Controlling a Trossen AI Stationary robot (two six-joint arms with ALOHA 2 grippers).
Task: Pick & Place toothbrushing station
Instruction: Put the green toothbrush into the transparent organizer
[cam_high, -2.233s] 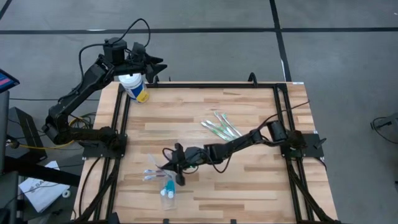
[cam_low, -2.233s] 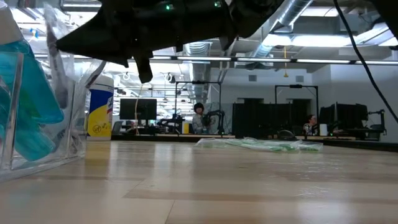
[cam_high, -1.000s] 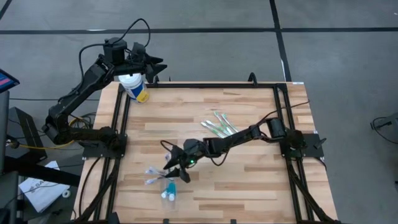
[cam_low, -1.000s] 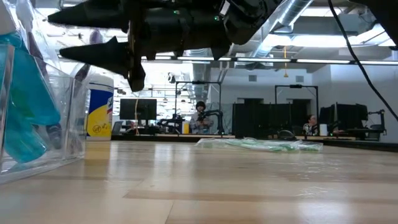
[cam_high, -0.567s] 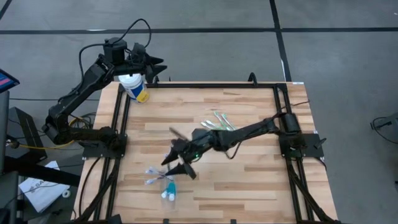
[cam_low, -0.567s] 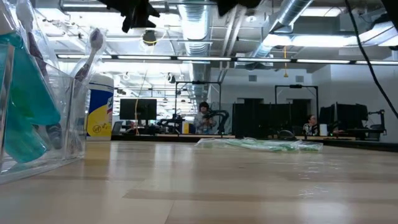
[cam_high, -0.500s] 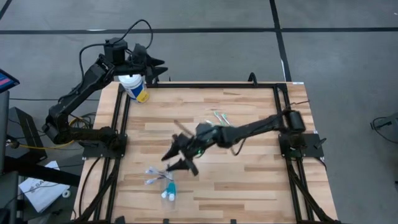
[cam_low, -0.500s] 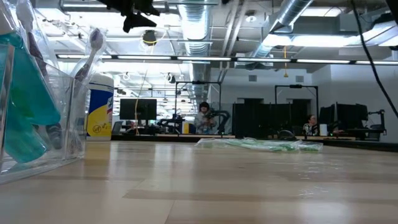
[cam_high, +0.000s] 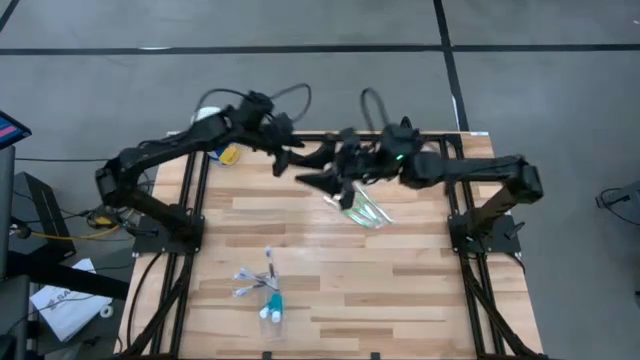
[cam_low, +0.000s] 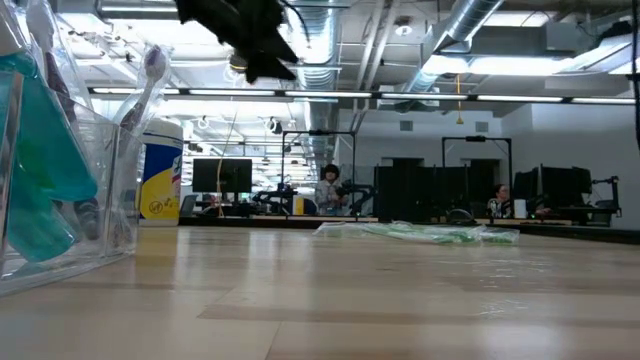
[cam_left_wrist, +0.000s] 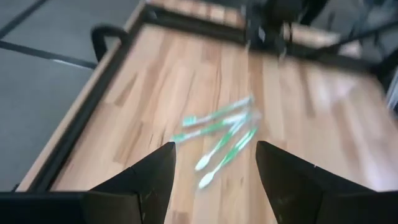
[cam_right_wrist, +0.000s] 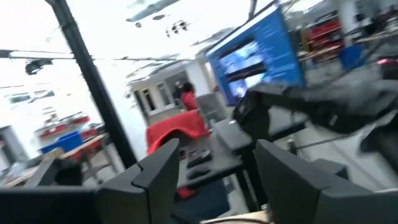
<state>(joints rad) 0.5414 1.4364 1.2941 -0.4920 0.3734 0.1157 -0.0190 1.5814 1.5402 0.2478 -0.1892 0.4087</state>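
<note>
The right claw has lifted toward the table's far edge — it has left the clear holder (cam_high: 262, 289) at the near left and now hangs spread and empty above the loose green toothbrushes (cam_high: 362, 208) at the far middle. Facing it, the left claw (cam_high: 287, 160), also spread and empty, has swung in from the far left corner. Three brushes and teal tubes stand in the holder. Judging by this, the loose brushes come next.
</note>
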